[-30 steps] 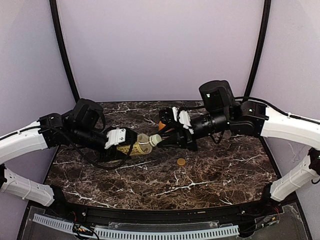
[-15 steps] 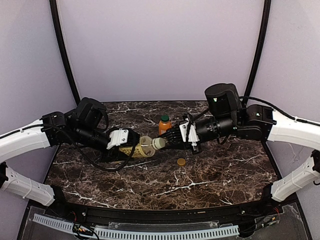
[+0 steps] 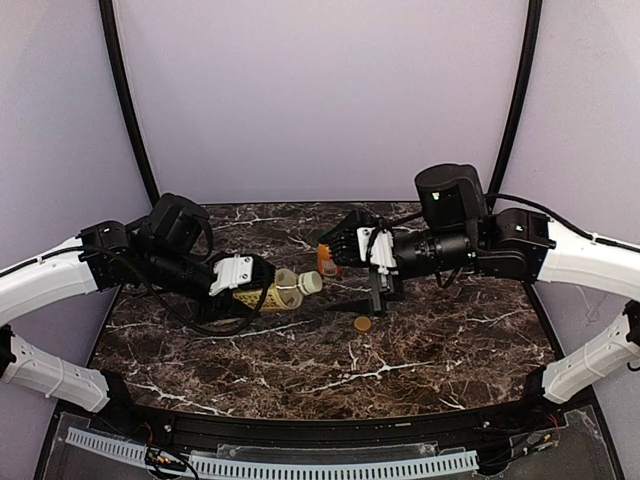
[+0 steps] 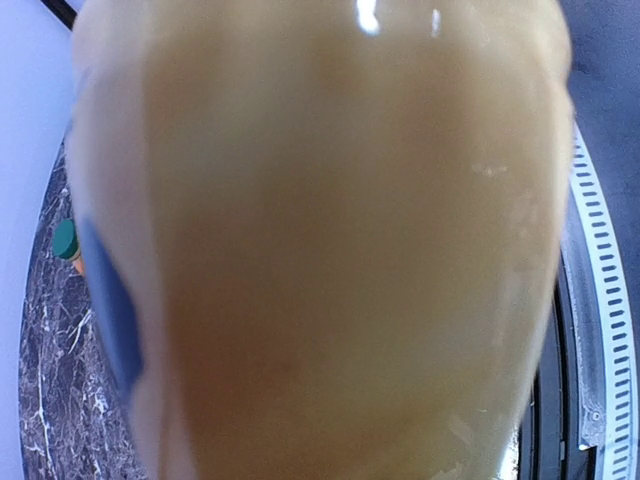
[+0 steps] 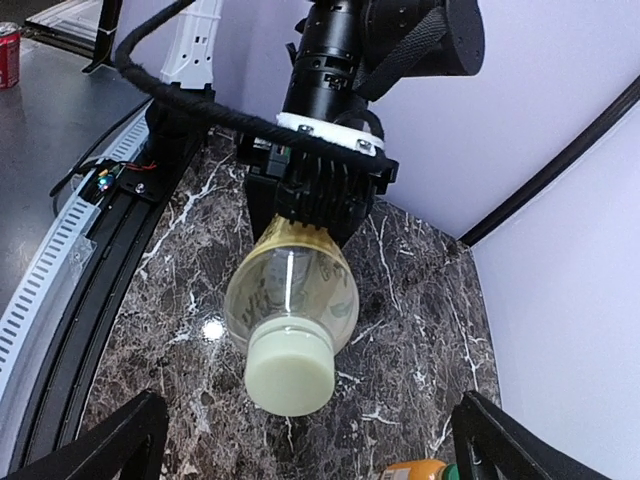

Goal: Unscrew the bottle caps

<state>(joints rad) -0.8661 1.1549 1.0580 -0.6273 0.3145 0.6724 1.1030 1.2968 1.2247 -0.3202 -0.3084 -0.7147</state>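
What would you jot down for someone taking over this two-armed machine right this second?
Left claw: shut on the cream-capped bottle, held sideways with its neck toward the right arm.
Right claw: open and holding nothing, its fingers wide on either side of the cream cap, not touching it.
Done: one tan cap lies loose on the table.
Left: the cream cap is on its bottle, and the orange bottle at the back wears its green cap.
Likely next: close the right claw on the cream cap and twist.
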